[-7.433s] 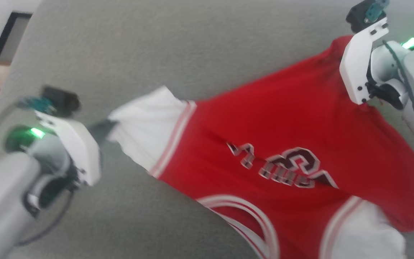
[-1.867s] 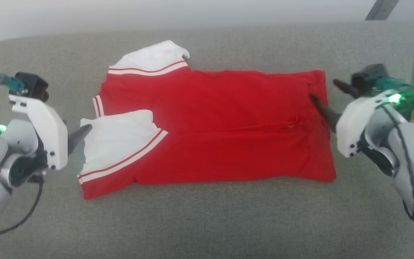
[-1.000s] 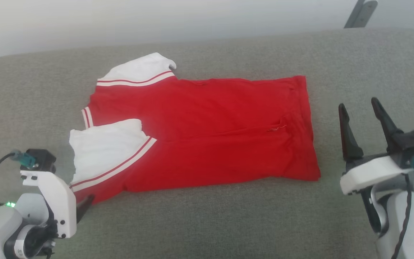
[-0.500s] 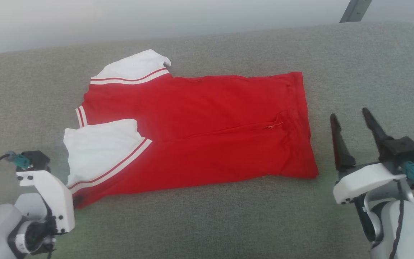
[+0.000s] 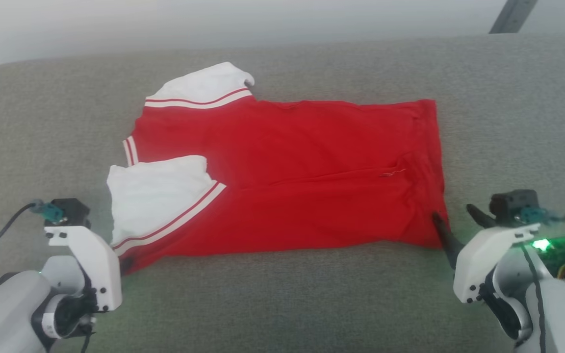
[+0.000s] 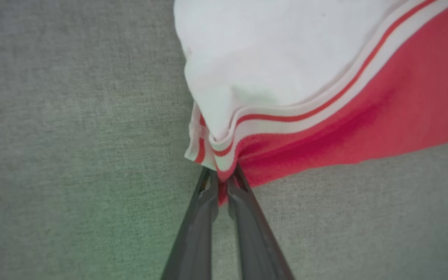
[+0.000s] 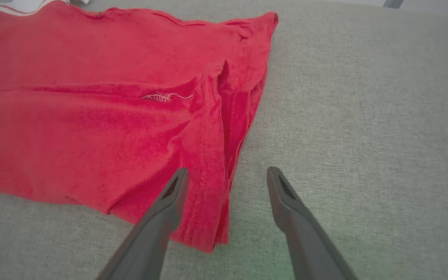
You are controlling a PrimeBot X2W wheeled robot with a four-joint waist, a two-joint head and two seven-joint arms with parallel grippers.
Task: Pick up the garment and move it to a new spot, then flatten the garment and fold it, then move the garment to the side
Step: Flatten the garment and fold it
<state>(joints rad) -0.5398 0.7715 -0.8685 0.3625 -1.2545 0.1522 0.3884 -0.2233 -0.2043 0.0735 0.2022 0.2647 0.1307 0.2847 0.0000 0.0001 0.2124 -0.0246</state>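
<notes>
A: In the middle of the head view, what lies there?

B: The garment [image 5: 287, 171], red, stretched from left to right across the grey cushion [image 5: 282, 299]. It is folded over on itself, and a crease runs along its length.

A: And its sleeves?

B: Both are at the left end. One white sleeve [image 5: 160, 196] lies on top of the red at lower left. The other sleeve [image 5: 204, 83] sticks out at the upper left edge.

A: The left gripper?

B: It is low in the left corner of the frame. The left gripper [image 6: 222, 177] has its fingers pinched together on the garment's lower left corner, with red cloth and striped trim [image 6: 286, 116] caught between the tips.

A: The right gripper?

B: At lower right, the right gripper [image 7: 228, 170] is spread wide and holds nothing. In its wrist view one finger [image 7: 160, 221] lies over the garment's lower right corner and the other finger [image 7: 294, 217] over bare cushion, so the cloth's edge sits between them. Whether the tips touch anything I cannot tell.

A: Anything else?

B: A bit of white thread [image 7: 165, 96] shows on the red near that end.
</notes>
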